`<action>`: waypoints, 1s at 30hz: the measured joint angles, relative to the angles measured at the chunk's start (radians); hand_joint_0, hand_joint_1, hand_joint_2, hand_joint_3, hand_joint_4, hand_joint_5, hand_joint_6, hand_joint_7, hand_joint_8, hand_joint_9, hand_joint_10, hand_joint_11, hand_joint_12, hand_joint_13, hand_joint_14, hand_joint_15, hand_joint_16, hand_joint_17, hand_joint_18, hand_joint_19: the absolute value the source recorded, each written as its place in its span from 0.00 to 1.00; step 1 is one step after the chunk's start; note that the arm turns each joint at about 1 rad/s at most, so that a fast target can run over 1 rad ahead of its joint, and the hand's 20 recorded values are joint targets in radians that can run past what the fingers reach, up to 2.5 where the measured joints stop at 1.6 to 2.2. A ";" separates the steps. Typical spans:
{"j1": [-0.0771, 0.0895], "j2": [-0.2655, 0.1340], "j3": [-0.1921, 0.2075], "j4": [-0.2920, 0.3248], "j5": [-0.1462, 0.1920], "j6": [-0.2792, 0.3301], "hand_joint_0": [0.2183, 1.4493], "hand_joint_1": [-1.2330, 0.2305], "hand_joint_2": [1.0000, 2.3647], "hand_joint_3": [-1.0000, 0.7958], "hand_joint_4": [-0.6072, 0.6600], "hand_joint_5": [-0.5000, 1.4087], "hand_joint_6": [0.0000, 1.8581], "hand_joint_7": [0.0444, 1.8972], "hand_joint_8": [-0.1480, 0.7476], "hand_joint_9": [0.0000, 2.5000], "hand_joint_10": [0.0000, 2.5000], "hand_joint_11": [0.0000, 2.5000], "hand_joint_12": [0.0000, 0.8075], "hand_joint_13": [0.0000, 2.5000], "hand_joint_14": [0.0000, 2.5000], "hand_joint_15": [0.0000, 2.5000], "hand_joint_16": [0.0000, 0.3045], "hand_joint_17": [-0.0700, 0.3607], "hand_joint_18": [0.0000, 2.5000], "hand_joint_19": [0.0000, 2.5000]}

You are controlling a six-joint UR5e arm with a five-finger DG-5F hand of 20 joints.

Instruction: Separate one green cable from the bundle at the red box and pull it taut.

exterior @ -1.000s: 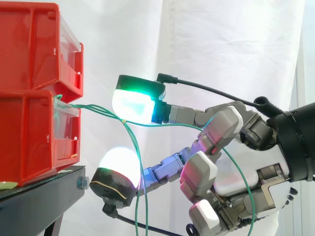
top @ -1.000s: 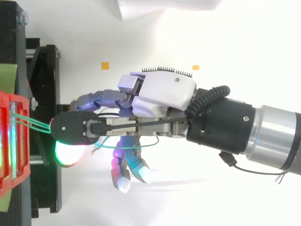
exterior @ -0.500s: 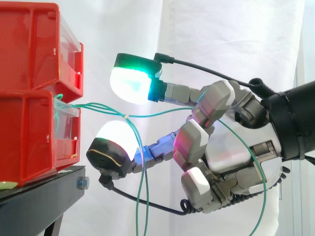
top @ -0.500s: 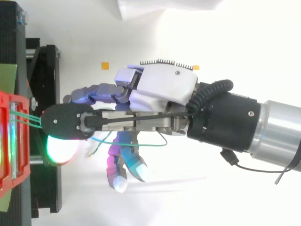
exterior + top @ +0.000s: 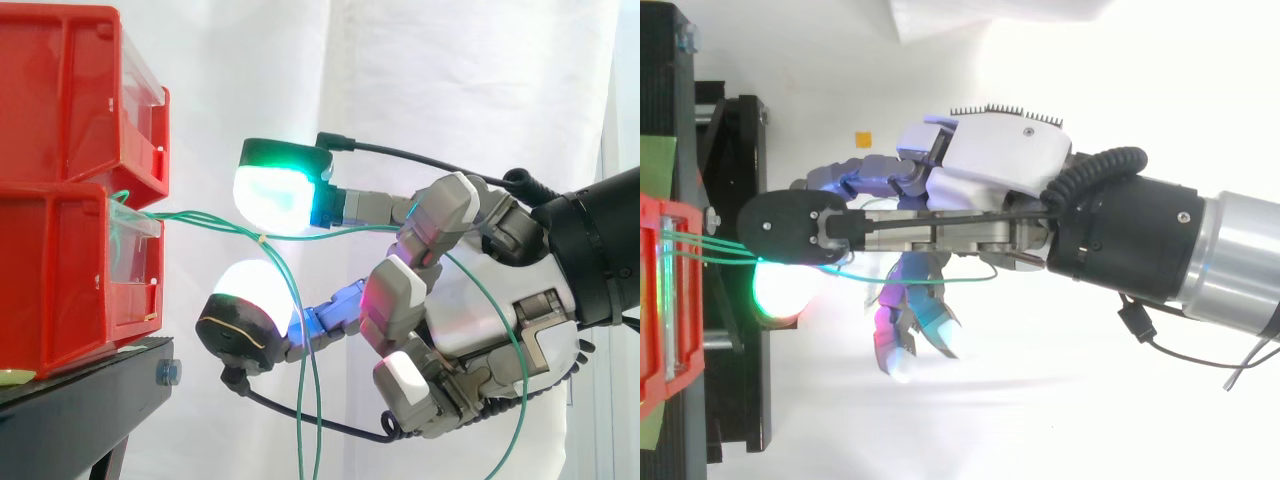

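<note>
Two red bins fill the left edge of the side view, the upper red bin (image 5: 60, 90) stacked on the lower red bin (image 5: 55, 280), which rests on a black stand (image 5: 80, 400) at the lower left. The green cables (image 5: 190, 217) leave the clear front of the lower bin and run right as a close bundle to a small pale tie (image 5: 262, 238) near the middle of the frame. Below the tie, the hanging strands (image 5: 312, 400) drop out of the bottom edge. One green cable (image 5: 360, 229) goes on to the right from the tie, almost level, then passes behind the bent fingers and loops down along the right side of the palm.

The hand (image 5: 470, 320) comes in from the right before the white curtain (image 5: 450, 90). Its two outstretched fingers stand wide apart: the green-glowing pad (image 5: 280, 195) above the tie and the white-glowing pad (image 5: 255, 290) below it. The single cable runs through the gap just under the upper finger, and neither pad closes on it. The remaining fingers are bent toward the palm.

In the top view the hand (image 5: 1000, 165) reaches left across the middle of the frame, and the cables (image 5: 710, 248) stretch from the red bin at the left edge to beneath its dark fingertip. A small orange marker (image 5: 864, 137) lies on the white surface above the hand
</note>
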 measured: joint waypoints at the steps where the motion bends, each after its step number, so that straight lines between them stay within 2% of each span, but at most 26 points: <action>1: -0.001 0.000 -0.001 -0.001 -0.001 0.002 0.33 0.48 0.00 0.28 0.58 0.33 0.27 0.69 0.38 0.83 0.01 0.19 0.48 0.63 0.01 0.25 0.21 0.50 0.53 0.17; 7: -0.005 0.000 -0.006 -0.004 -0.007 0.014 0.38 0.40 0.01 0.33 0.57 0.33 0.27 0.68 0.40 0.83 0.01 0.20 0.48 0.63 0.01 0.25 0.21 0.49 0.53 0.17; 13: -0.006 0.000 -0.007 -0.001 -0.009 0.017 0.39 0.37 0.01 0.37 0.57 0.33 0.27 0.69 0.42 0.83 0.01 0.20 0.48 0.63 0.01 0.25 0.20 0.49 0.53 0.17; 30: -0.001 0.001 0.004 -0.010 -0.009 0.017 0.40 0.36 0.01 0.39 0.56 0.33 0.27 0.69 0.42 0.84 0.01 0.22 0.49 0.63 0.01 0.25 0.20 0.48 0.52 0.17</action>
